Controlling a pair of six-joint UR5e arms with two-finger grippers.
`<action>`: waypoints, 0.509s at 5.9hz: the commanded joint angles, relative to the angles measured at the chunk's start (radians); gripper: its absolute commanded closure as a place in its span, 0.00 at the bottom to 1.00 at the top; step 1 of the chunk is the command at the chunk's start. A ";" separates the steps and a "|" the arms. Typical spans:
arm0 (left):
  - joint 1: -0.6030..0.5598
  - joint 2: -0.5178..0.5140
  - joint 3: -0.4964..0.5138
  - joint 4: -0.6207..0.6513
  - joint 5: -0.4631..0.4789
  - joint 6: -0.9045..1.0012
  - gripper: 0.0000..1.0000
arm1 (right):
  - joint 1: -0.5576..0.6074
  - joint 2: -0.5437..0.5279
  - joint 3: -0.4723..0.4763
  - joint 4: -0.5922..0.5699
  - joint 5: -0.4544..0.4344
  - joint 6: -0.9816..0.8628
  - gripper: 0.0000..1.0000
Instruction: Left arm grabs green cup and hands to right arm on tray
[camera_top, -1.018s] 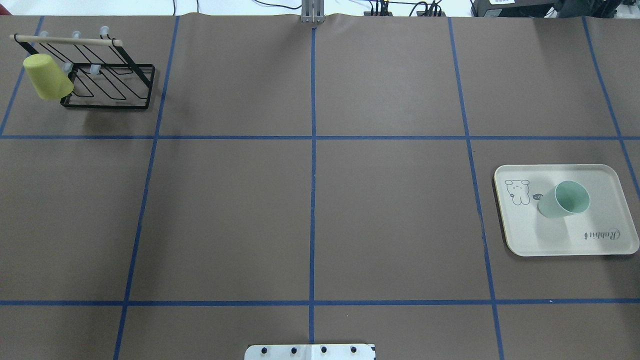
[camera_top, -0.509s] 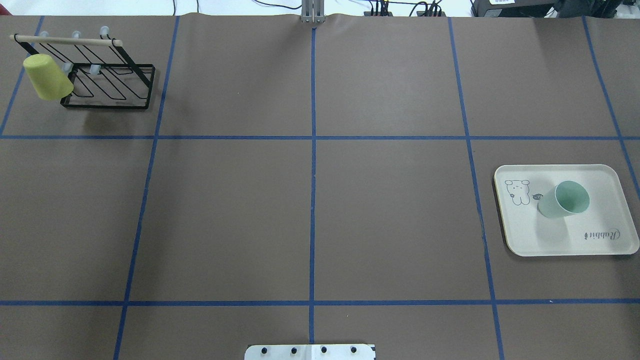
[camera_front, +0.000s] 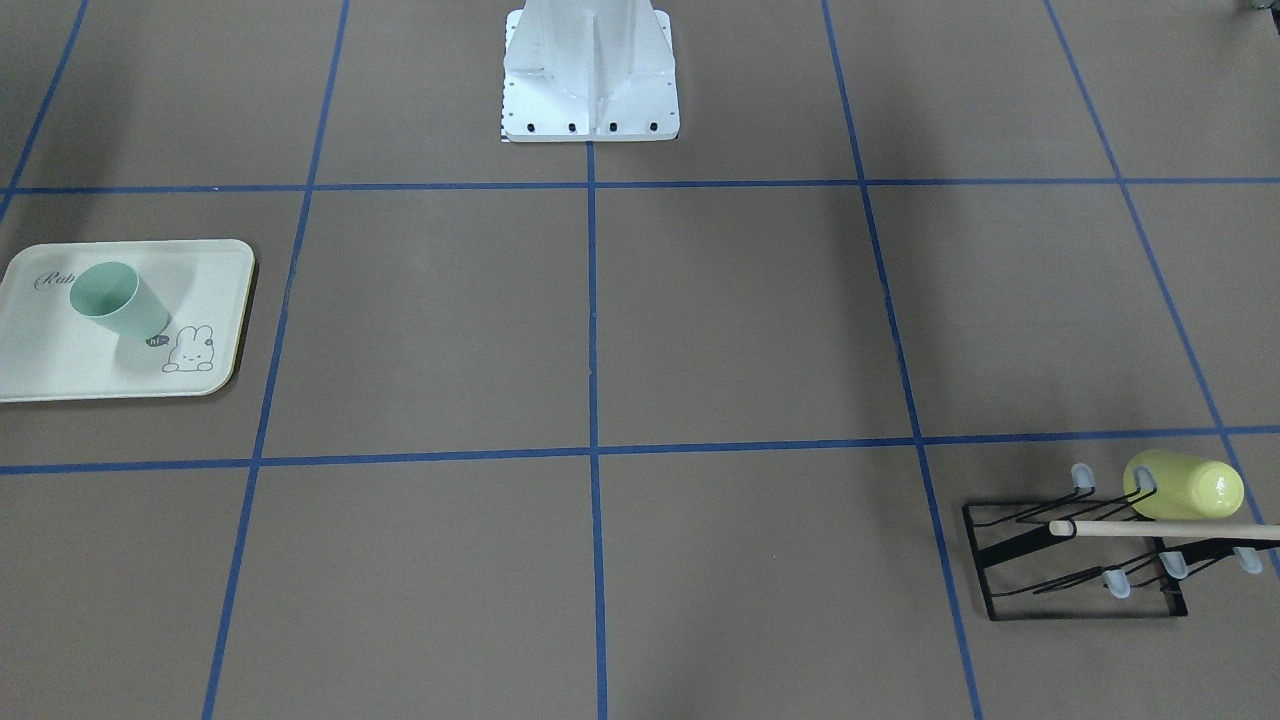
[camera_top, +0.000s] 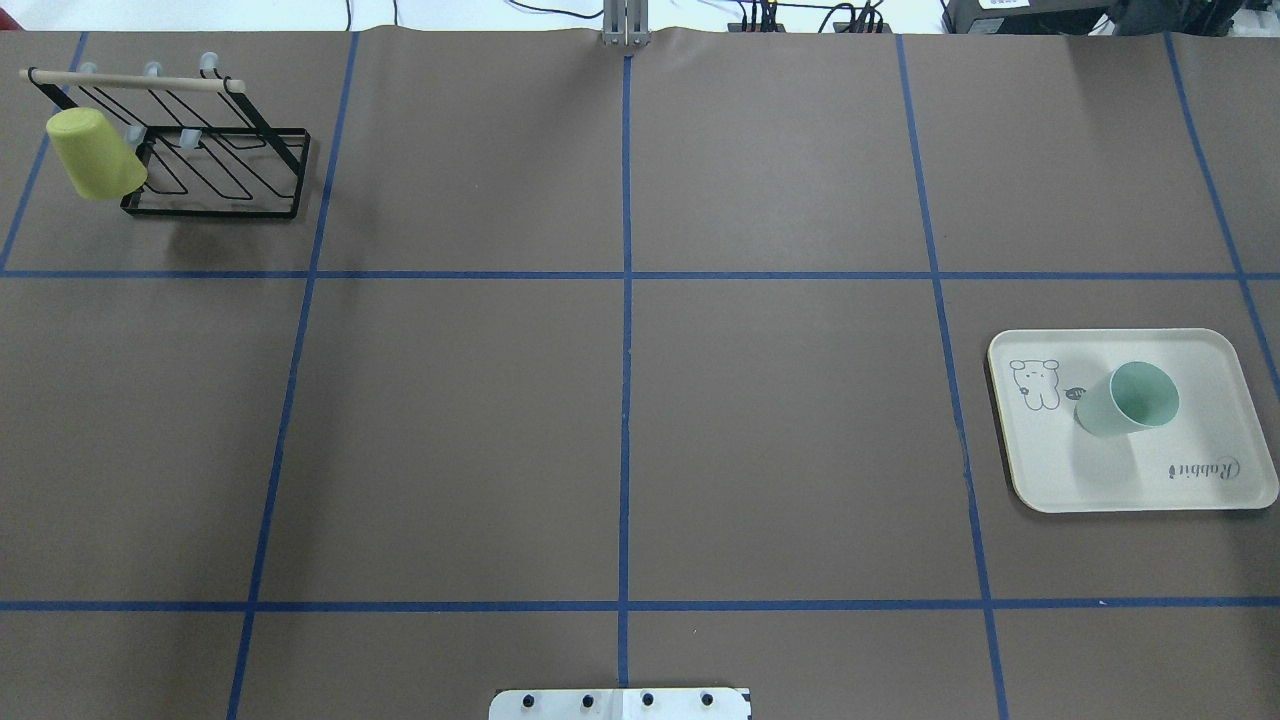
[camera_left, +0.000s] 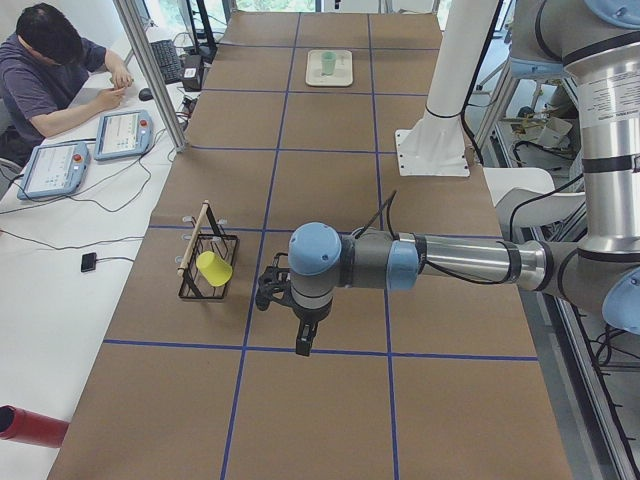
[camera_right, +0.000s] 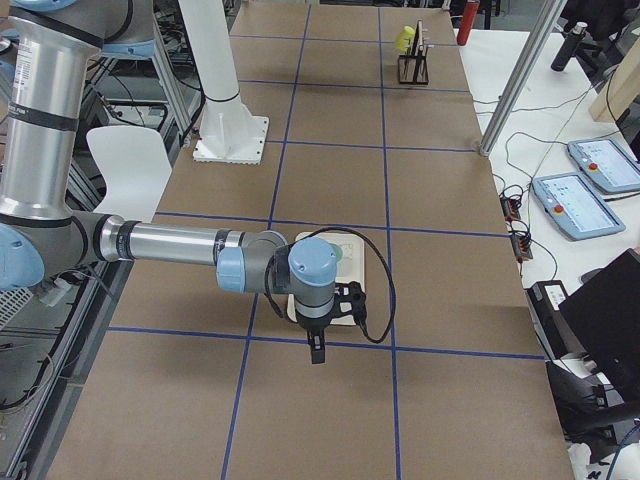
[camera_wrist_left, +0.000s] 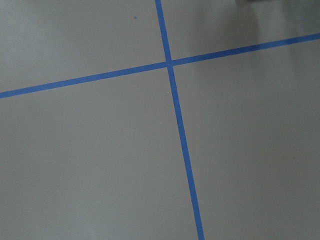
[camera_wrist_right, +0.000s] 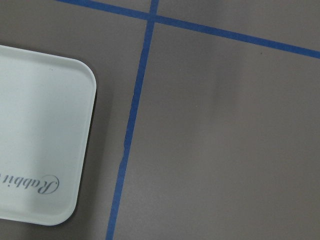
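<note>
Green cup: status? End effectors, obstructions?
Left end effector, right end effector: both clear of green cup, open or shut unclear. Cup upright on the tray. Yellow-green cup on rack, opposite end.

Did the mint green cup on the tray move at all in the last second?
No. The green cup sits on the same spot of the tray, just right of the bunny drawing, exactly as before.

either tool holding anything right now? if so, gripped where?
Nothing held: the green cup stands free on the tray, the yellow-green cup hangs on the rack. Both the left tool and right tool hang empty above the table.
</note>
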 joint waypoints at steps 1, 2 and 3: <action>0.000 0.016 0.001 -0.002 -0.001 0.002 0.00 | 0.000 -0.003 0.000 0.002 0.029 -0.005 0.00; 0.000 0.018 0.004 0.000 -0.001 0.002 0.00 | 0.000 -0.003 0.000 0.003 0.036 -0.005 0.00; 0.000 0.018 0.012 0.000 -0.001 0.002 0.00 | 0.000 0.000 0.000 0.003 0.036 -0.006 0.00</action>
